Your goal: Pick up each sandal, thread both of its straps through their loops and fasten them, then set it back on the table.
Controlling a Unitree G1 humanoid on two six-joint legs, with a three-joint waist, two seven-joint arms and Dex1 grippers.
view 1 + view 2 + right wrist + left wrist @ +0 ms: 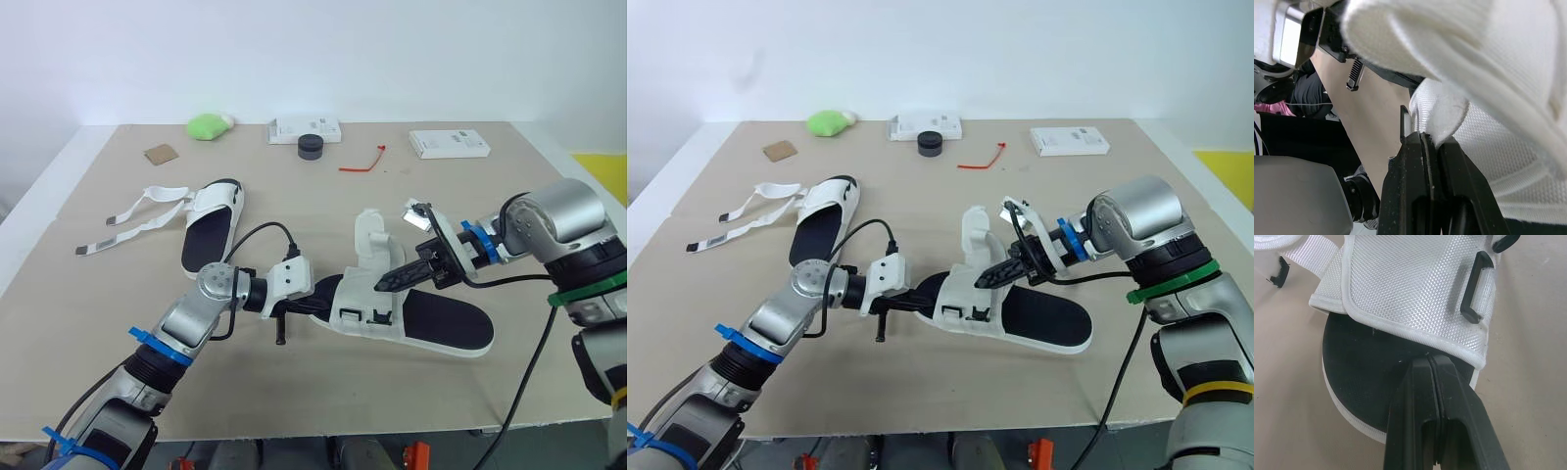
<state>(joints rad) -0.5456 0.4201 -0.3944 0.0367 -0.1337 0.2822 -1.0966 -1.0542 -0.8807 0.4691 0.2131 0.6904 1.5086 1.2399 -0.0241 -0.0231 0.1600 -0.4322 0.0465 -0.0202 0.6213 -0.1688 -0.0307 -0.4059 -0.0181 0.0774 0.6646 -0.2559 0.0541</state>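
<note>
Now, sandal [402, 311] long axis L-R, L jaws resting shut and empty on sole [446, 321], R jaws on strap [370, 235]

Sandal trial, on beige tabletop [921, 392]. The white woven sandal with black footbed [1048, 323] lies at centre. The left gripper [926, 300] touches its left end, and the right gripper [985, 281] is pinched on its raised flap. A second white sandal [823, 220], straps loose, lies far left.
</note>
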